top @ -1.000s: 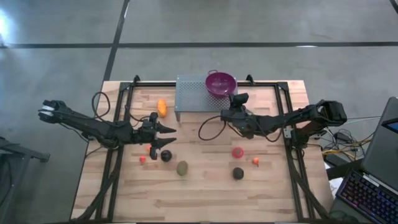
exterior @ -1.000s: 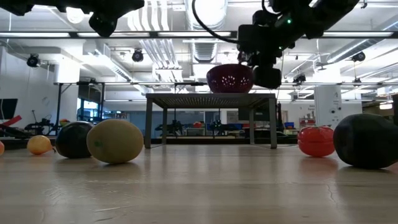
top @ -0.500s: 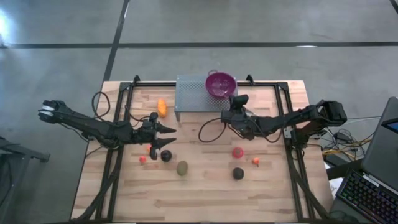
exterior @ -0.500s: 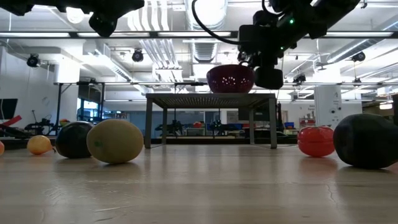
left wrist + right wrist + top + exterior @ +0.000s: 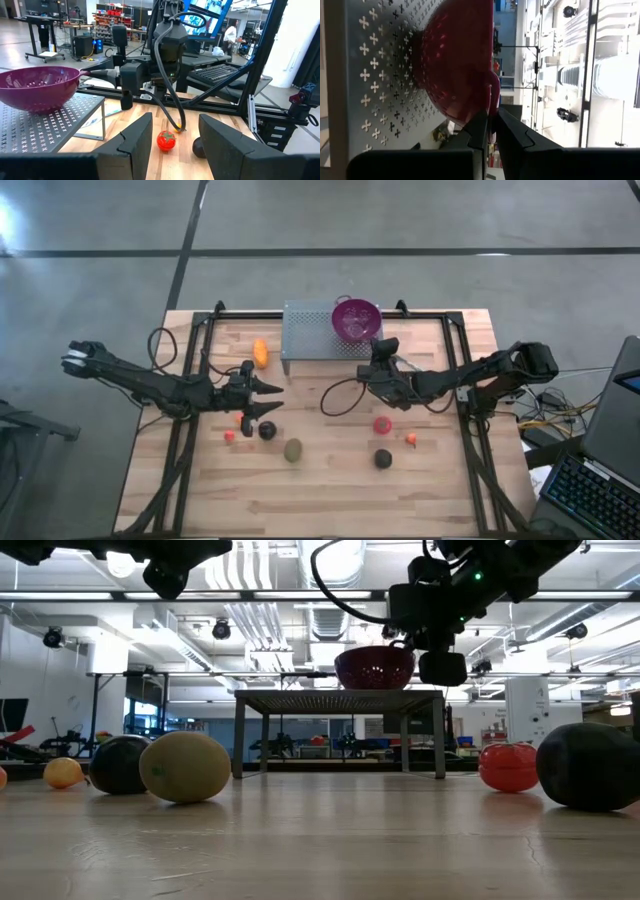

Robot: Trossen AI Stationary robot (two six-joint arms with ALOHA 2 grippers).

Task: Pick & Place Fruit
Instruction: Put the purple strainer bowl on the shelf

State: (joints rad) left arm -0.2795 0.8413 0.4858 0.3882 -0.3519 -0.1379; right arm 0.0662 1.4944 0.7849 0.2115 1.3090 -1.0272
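High view: overhead, straight down, whole table (image 5: 330, 490) and both arms in frame, far off. Low view: at tabletop height, level across boards into room, fruit close and large. Left wrist view: looks across table past own fingers (image 5: 137, 142) toward other arm, bowl (image 5: 37, 87) and red fruit (image 5: 166, 141). Right wrist view: rolled sideways, very near bowl (image 5: 462, 65) on perforated stand (image 5: 380, 75). Bowl (image 5: 355, 317) (image 5: 374, 667) common to all four views.

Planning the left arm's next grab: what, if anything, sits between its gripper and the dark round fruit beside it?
Nothing visible does. The left gripper, fingers open, is right above the near-black round fruit; other small fruit lie near it on the wooden table.
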